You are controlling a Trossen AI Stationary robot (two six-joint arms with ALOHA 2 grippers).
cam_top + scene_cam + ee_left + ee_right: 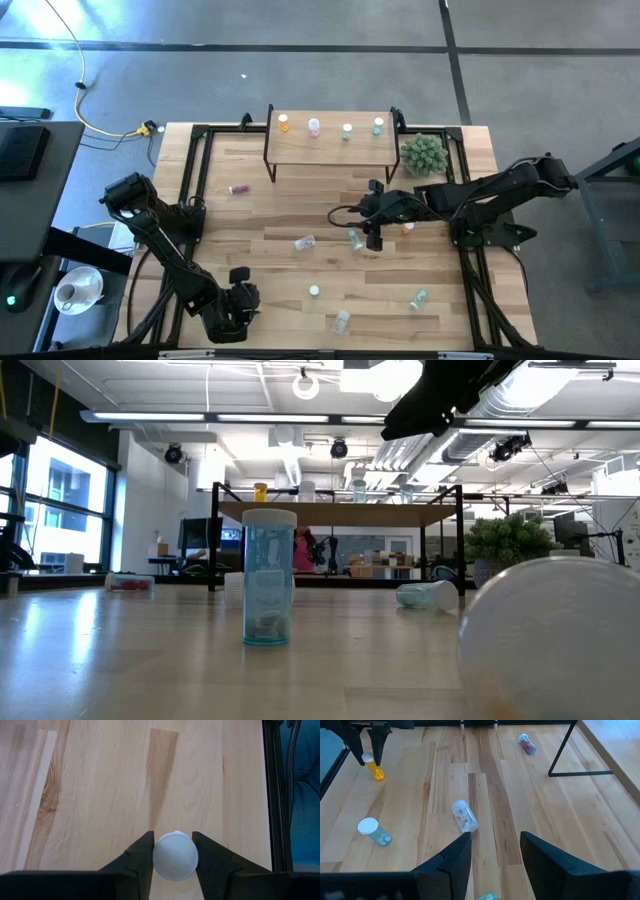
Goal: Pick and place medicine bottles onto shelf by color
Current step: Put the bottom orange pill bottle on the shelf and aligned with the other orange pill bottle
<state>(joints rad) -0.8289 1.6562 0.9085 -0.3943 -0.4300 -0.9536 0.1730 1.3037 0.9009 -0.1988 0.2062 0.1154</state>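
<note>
My left gripper point(240, 285) stands near the table's front left edge, shut on a small orange medicine bottle point(375, 771) with a white cap point(175, 856). My right gripper point(368, 215) hovers open over the middle of the table with only bare wood between its fingers point(492, 857). The shelf point(330, 150) stands at the far edge on black legs and carries several upright bottles: orange point(284, 124), pink point(314, 126), green point(347, 131) and blue point(378, 126). A blue bottle point(268, 575) stands upright on its base on the table. My left gripper pinches the orange bottle's white cap point(175, 845) between its two fingers, one on either side of the cap's rim. The fingers come down steeply from above. The bottle hangs slightly tilted below them, its lower end point(379, 776) at the tabletop.
Loose bottles lie on their sides about the table: pink point(238, 189) by the shelf's left leg, a clear one point(465, 817), a greenish one point(355, 238), orange point(408, 230), green point(418, 298), one near the front edge point(342, 320). A spiky green plant ball point(423, 153) sits right of the shelf.
</note>
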